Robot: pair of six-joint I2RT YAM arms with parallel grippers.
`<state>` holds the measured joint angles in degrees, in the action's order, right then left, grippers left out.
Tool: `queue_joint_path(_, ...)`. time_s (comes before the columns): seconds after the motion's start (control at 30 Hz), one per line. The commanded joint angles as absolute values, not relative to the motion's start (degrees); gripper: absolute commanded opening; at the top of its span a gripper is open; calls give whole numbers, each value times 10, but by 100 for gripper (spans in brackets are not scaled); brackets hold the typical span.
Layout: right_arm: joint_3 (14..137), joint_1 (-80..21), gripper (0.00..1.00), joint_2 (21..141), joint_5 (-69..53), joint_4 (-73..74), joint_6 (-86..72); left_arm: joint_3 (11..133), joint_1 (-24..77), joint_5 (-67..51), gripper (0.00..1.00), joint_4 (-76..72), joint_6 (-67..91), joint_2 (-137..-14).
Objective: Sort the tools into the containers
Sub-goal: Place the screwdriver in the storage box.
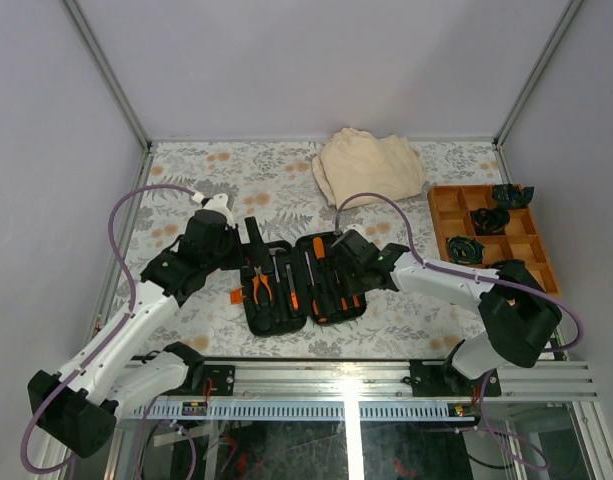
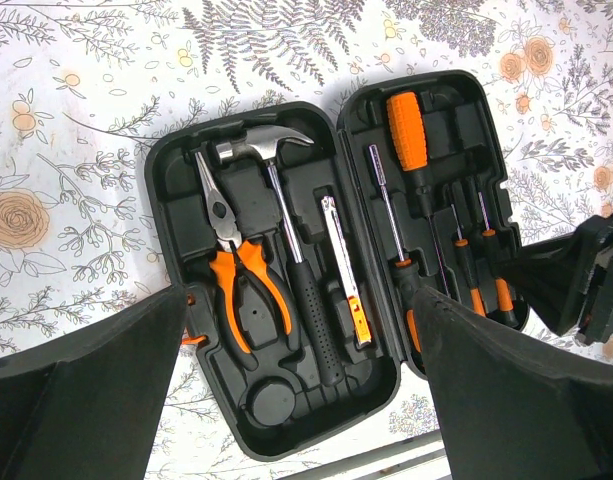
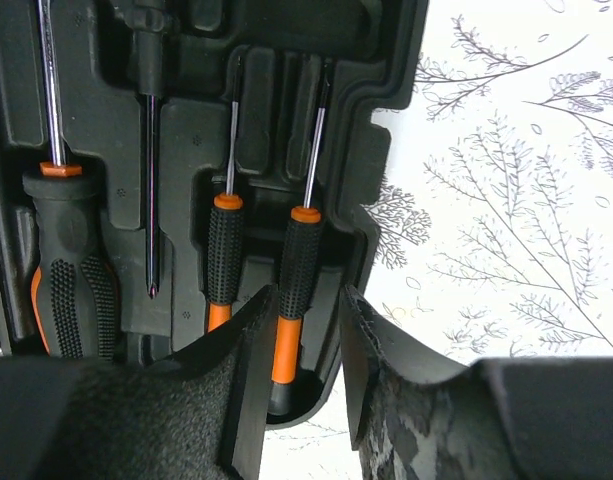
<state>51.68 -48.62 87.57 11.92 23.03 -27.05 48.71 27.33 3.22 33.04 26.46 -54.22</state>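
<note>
Status: the black hard-plastic hinged tool case (image 2: 171, 220) lies open on the floral-print table (image 2: 66, 150), just ahead of both arms.

Left half holds 3 items, each in its slot:
- orange-handled pliers (image 2: 236, 270)
- steel claw hammer with black grip (image 2: 296, 260)
- slim metal blade tool (image 2: 344, 270)

Right half holds the fat orange-and-black screwdriver (image 2: 411, 150), thin shafts beside it, and 2 small black-and-orange precision screwdrivers.

Right gripper (image 3: 304, 300) straddles the outermost precision screwdriver (image 3: 298, 270), which sits in its groove next to its twin (image 3: 224, 260). The jaws are narrow, with a dark gap on 1 side of the handle, so it doesn't look clamped. I read it as a placement at release.

Left gripper (image 2: 298, 295) hovers over the case, spread wide, holding nothing.

Every tool I can see is slotted. The round recess in the left half is unfilled, and I can't tell whether anything belongs there. My call: sorting is basically done, and what's left is backing the right arm out. Whether the case should be closed isn't stated.
</note>
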Motion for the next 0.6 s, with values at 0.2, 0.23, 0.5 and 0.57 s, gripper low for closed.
queue_joint_path(0.2,552,-482,30,829,148,243,-250,483,271,38,93,323,266,-546)
queue_joint_path(0.23,554,-481,29,833,147,242,-249,483,272,38,93,322,266,-546)
queue_joint_path(0.5,568,-480,25,879,132,223,-242,483,271,40,93,323,266,-545)
queue_joint_path(0.57,569,-479,25,887,131,221,-243,483,271,40,93,323,267,-545)
